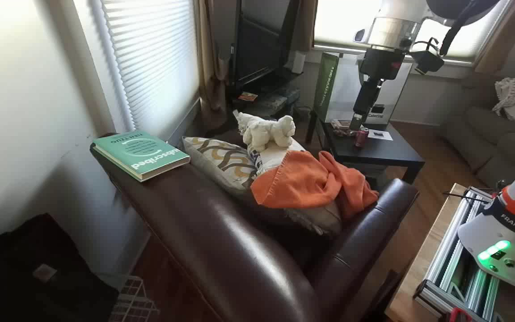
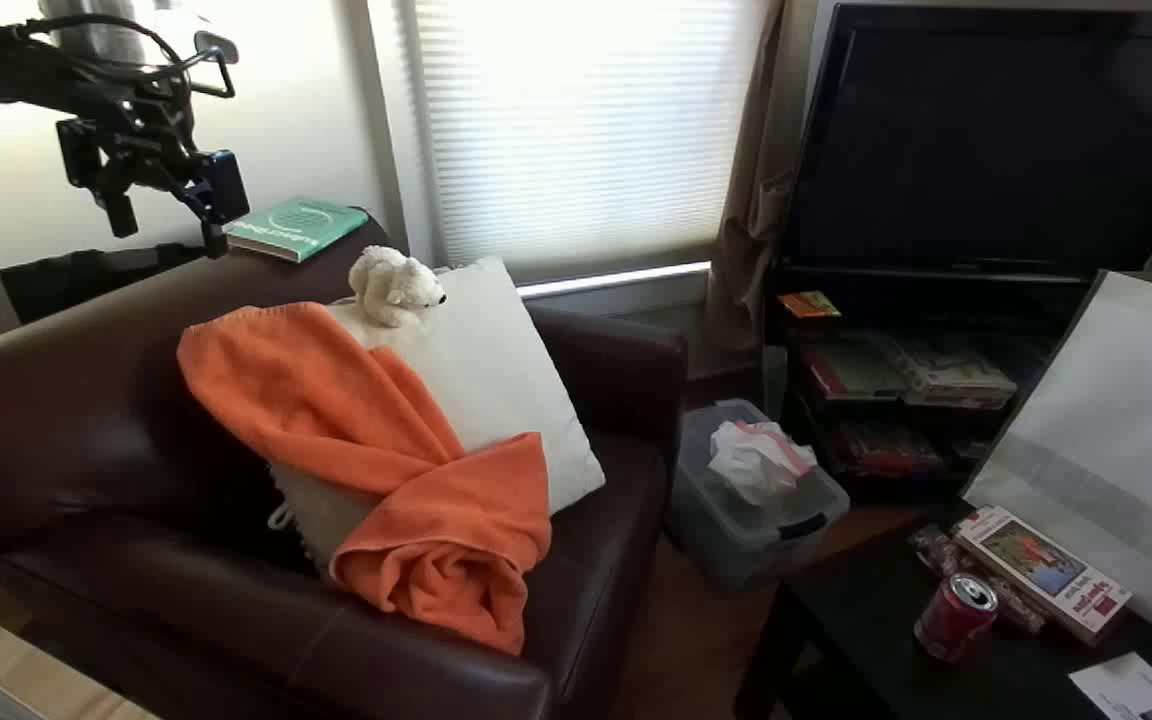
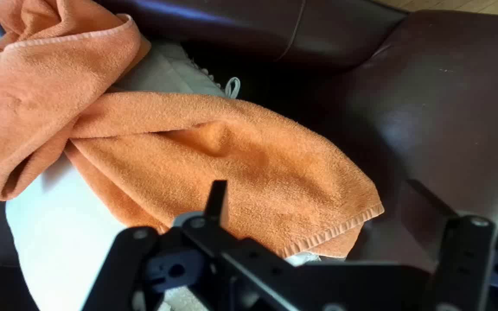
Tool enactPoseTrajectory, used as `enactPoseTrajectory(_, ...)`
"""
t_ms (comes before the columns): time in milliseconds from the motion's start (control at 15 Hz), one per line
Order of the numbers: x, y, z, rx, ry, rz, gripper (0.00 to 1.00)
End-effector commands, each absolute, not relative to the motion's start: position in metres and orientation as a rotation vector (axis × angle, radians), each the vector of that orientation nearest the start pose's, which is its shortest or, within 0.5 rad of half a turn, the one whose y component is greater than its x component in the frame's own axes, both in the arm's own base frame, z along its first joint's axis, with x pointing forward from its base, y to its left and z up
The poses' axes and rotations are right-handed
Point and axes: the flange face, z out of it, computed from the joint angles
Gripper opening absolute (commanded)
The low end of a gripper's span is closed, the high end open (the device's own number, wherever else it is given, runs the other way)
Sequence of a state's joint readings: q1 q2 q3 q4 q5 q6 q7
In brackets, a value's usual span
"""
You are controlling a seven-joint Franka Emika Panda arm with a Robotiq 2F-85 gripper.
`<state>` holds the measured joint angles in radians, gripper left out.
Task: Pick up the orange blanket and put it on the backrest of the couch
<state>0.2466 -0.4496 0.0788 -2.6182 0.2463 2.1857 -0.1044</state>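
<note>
One couch backrest (image 2: 66,390), at left, is undraped. Next along hangs the gripper (image 2: 167,226), jaws parted, empty. Below it and rightward, the orange blanket (image 2: 336,400) crosses a white cushion (image 2: 516,390), long axis running from the backrest side to the front corner of an armrest (image 2: 266,620); I judge its backrest end nearer the gripper.

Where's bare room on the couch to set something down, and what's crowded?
The brown leather backrest is bare between the green hardcover book on it and the robot-side brown leather armrest. Crowded: the white cloth pillow, bearing the orange cloth blanket and white plush bear.
</note>
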Motion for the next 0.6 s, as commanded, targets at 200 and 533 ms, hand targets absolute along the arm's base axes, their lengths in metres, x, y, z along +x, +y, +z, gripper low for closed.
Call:
enactPoseTrajectory(200, 0.3684, 0.1330, 0.4004, -2.943, -0.417, 0.001, 1.00)
enactPoseTrajectory(533, 0.3707, 0.1312, 0.3959, -3.031, -0.422, -0.066, 1.00)
